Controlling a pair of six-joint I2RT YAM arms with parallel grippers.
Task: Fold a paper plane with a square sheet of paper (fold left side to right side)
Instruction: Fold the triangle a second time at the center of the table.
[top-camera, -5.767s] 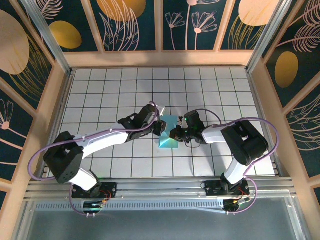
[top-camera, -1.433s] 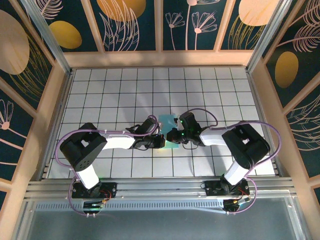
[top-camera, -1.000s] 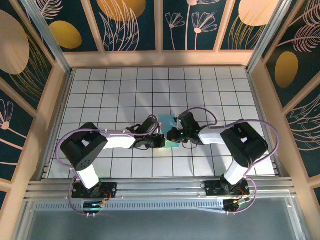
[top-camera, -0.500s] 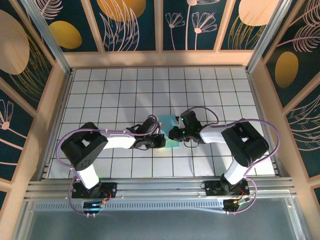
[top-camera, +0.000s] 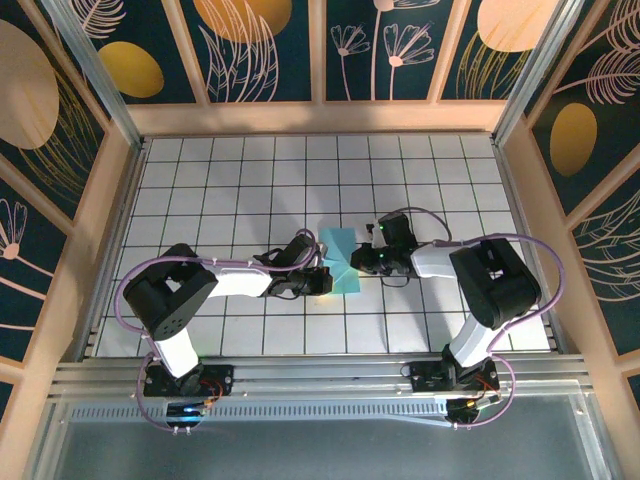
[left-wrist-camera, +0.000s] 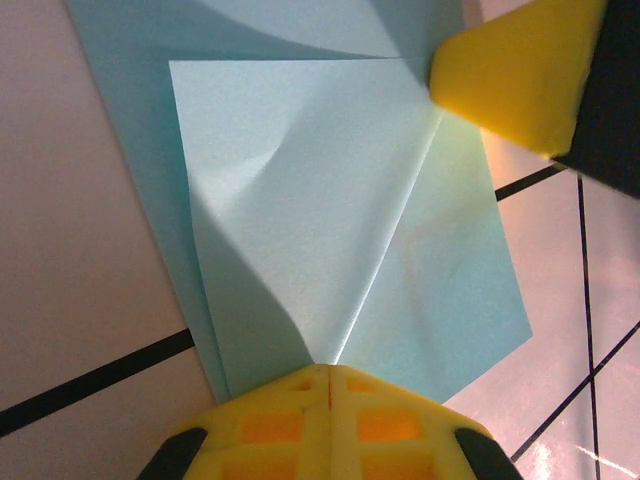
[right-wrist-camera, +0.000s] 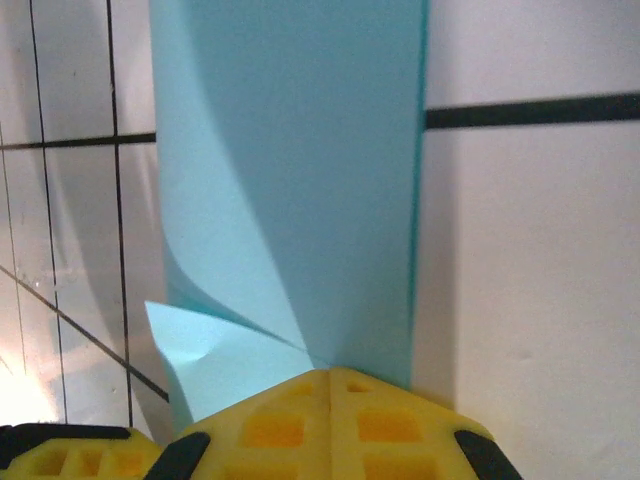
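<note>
The white tiled worktop (top-camera: 200, 180) carries the blue sheet of paper (top-camera: 340, 250) near its middle, partly folded, with one flap curling up. The left pincer (top-camera: 323, 282) is closed, its tips pinching the sheet's edge. The right pincer (top-camera: 360, 262), closed too, meets the opposite edge.

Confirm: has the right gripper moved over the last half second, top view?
Yes. The right gripper has slid rightward across the floor tiles, toward the right wall, uncovering more of the paper.
</note>
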